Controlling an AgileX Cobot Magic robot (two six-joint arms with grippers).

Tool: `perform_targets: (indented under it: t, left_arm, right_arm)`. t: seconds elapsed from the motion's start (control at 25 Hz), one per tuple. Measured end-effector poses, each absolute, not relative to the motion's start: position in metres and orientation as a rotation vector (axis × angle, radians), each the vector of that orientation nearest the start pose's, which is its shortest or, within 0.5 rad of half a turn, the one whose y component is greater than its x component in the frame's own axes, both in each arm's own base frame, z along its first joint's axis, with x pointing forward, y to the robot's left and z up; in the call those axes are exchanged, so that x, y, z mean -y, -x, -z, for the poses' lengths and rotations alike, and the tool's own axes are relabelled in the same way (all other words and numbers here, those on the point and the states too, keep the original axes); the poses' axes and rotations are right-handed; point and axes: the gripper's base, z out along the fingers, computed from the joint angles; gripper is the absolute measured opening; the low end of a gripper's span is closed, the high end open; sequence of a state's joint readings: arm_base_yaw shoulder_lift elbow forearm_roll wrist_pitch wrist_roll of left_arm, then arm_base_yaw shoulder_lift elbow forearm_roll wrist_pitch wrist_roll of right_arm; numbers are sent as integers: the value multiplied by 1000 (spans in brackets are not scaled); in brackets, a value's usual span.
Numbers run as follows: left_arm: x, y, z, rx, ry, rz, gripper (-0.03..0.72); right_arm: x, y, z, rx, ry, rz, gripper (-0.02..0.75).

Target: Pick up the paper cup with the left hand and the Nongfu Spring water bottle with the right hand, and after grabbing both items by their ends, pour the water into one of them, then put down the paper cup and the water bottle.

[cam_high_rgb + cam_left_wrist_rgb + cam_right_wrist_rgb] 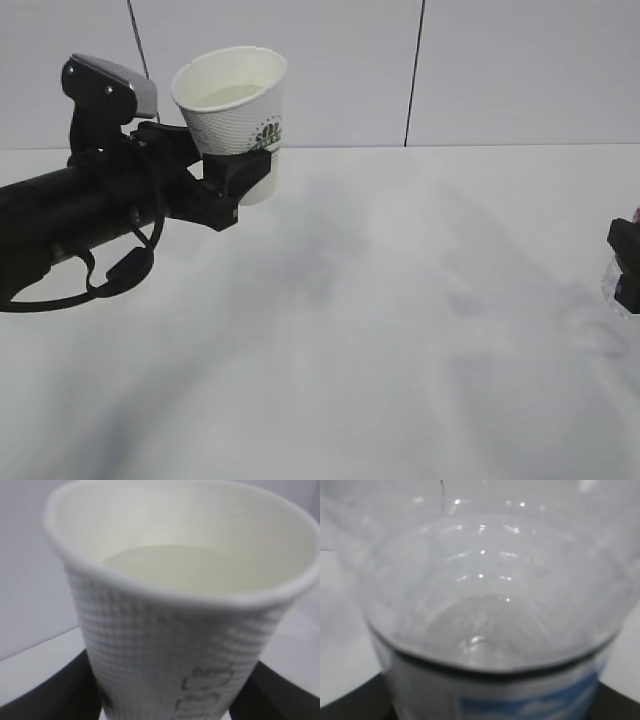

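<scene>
The white dimpled paper cup [235, 110] with its green logo hangs upright above the table at the left, with my left gripper [245, 178] shut on its lower body. In the left wrist view the cup [175, 630] fills the frame, water [200, 567] lies inside it, and a black finger [50, 700] shows on either side. At the far right edge my right gripper [625, 265] is mostly cut off, with a bit of the clear Nongfu Spring water bottle [610, 288] in it. The right wrist view shows the ribbed bottle [490, 595] close up between dark fingers [350, 710].
The white table [400, 330] stretches between the two arms, with soft shadows on it. A pale panelled wall [500, 70] stands behind. The left arm's black cable loop [110, 280] hangs low over the table.
</scene>
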State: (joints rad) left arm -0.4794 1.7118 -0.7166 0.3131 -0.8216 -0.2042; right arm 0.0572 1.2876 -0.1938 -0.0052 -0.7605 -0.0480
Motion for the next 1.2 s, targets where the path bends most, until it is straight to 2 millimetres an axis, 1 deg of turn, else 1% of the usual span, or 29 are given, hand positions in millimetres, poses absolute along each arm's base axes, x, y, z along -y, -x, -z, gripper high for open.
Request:
perform_targets:
  t: [0.52, 0.92, 1.2]
  left_arm:
    - [132, -312, -203, -1632, -467, 435, 498]
    - [111, -320, -203, -1644, -407, 385, 498]
    - [90, -326, -203, -1654, -338, 339, 498]
  right_arm:
    - [-12, -199, -183, -1812, 101, -7, 430]
    - [-12, -199, -183, -1812, 103, -7, 430]
    - [-12, -199, -183, -1812, 103, -7, 430]
